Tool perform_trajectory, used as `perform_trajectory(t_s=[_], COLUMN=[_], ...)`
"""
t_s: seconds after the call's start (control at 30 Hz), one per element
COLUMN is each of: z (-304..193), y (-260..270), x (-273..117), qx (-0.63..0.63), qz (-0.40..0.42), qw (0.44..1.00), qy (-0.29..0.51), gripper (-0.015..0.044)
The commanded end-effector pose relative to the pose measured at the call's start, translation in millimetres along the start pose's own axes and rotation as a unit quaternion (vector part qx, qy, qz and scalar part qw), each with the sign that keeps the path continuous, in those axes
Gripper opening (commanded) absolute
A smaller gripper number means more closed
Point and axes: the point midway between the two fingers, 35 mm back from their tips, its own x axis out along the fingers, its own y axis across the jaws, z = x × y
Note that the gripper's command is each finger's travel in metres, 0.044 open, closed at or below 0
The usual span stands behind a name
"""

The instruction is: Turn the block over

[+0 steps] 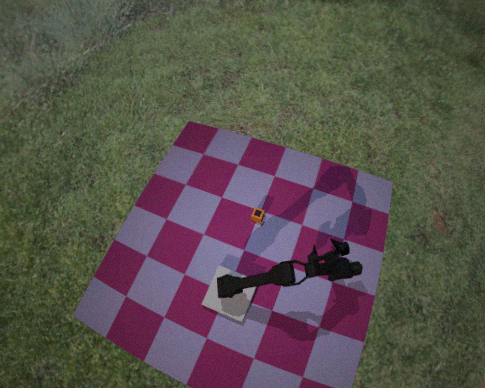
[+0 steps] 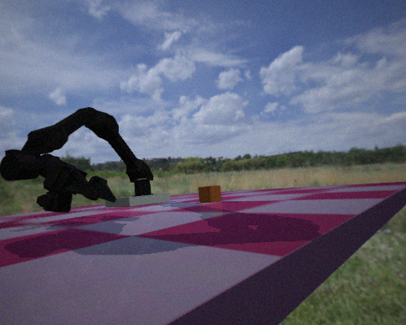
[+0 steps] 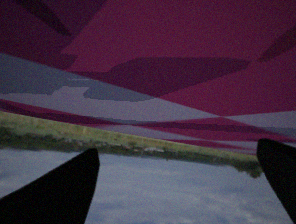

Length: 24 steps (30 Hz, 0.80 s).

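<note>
The block (image 1: pixel 257 215) (image 2: pixel 209 193) is a small orange cube. It rests on the checkered table (image 1: pixel 174 240) (image 2: pixel 154 285), with its dark square mark facing up in the top view. No mark shows on the sides seen in the exterior view. My gripper (image 1: pixel 323 243) (image 3: pixel 176 151) is open, its fingers wide apart with nothing between them. It is off to the right of the block and farther from the base in the top view, clear of the block. The block does not show in the wrist view.
The arm's base stands on a pale square plate (image 1: pixel 215 300) (image 2: pixel 156 199), below the block in the top view. The arm reaches right from it. Shadows of the arm fall across the table. Grass (image 1: pixel 284 65) surrounds the table beyond its edges.
</note>
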Motion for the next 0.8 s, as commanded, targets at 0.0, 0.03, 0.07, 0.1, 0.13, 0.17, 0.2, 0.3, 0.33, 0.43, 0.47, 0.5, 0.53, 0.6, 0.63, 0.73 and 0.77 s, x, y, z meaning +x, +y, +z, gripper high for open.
perform_trajectory(t_s=[0.0,0.03,0.07,0.1,0.13,0.17,0.2,0.3,0.33,0.43,0.47,0.5,0.53,0.6,0.63,0.73,0.77], z=[-2,-9,-19,-32,-45,-51,-58,-86,-96,-125,-135,-144,-153,-172,-181,-207,-216], y=[-1,-3,-8,-14,-21,-25,-30,-50,-59,-89,-99,-109,-119,-139,-148,-179,-189], x=[3,10,22,36,49,55,62,87,95,117,123,128,133,141,145,149,150], qx=[-0.007,-0.027,-0.062,-0.105,-0.148,-0.171,-0.194,-0.292,-0.323,-0.419,-0.452,-0.485,-0.520,-0.588,-0.620,-0.710,-0.736], qz=[-0.004,-0.017,-0.038,-0.064,-0.090,-0.104,-0.118,-0.176,-0.197,-0.257,-0.277,-0.297,-0.316,-0.354,-0.372,-0.420,-0.434], qw=[1.000,0.999,0.997,0.992,0.984,0.978,0.972,0.936,0.922,0.866,0.843,0.817,0.788,0.721,0.684,0.558,0.513], qy=[-0.003,-0.011,-0.023,-0.037,-0.050,-0.056,-0.062,-0.082,-0.085,-0.091,-0.092,-0.093,-0.094,-0.095,-0.094,-0.087,-0.084], gripper=[0.0426,0.0440,0.0440,0.0440,0.0440,0.0440,0.0440,0.0440,0.0440,0.0440,0.0440,0.0440,0.0440,0.0440,0.0440,0.0440,0.0440])
